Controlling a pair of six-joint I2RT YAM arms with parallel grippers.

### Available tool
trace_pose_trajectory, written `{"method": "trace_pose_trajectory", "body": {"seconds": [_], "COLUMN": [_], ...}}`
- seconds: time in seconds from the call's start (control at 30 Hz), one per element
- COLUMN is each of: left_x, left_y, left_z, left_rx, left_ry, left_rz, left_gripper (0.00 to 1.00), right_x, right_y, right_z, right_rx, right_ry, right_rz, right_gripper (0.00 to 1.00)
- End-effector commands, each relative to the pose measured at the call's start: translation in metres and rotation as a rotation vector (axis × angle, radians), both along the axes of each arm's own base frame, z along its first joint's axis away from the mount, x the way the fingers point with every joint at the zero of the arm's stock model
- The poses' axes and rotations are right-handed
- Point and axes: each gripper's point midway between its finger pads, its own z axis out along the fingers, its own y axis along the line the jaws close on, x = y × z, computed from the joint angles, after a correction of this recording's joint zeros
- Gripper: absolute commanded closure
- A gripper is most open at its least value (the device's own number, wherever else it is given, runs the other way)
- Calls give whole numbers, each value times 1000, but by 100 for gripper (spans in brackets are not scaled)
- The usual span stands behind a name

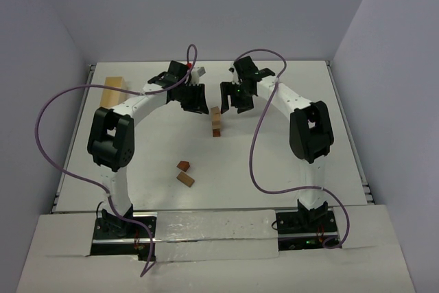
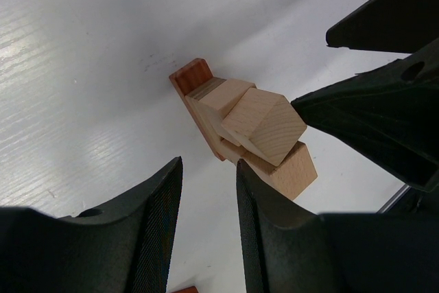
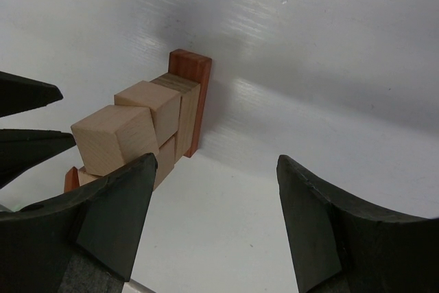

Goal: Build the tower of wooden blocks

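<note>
The tower (image 1: 217,122) is a narrow stack of tan wood blocks on a reddish-brown base, standing mid-table between both arms. In the left wrist view the tower (image 2: 255,128) rises just beyond my left gripper (image 2: 208,164), which is open with only bare table between its fingers. My left gripper (image 1: 195,103) is just left of the stack, my right gripper (image 1: 234,103) just right of it. In the right wrist view the tower (image 3: 147,123) stands left of my open, empty right gripper (image 3: 214,162). Two loose wood blocks, one reddish (image 1: 183,165) and one tan (image 1: 186,180), lie nearer the arm bases.
A pale wooden box (image 1: 114,90) lies at the far left of the table. Purple cables loop over both arms. The right gripper's fingers (image 2: 384,111) show in the left wrist view, close to the stack. Walls enclose the table on three sides.
</note>
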Motion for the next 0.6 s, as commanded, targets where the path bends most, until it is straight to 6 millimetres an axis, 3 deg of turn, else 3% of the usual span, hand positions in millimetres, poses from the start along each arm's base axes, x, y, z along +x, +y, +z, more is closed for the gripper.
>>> {"method": "trace_pose_trajectory", "body": {"seconds": [0.0, 0.57], "left_x": [10, 11], "left_y": [-9, -11], "left_z": [13, 11], "left_rx": [-30, -29], "left_ry": [-37, -36], "left_rz": [-18, -21], "left_gripper": [56, 56], "right_x": [2, -1], "right_y": [10, 9], "right_z": [8, 13], "right_rx": [14, 20], "right_ry": [-29, -35], "right_rz": [25, 26], "right_gripper": [22, 22]}}
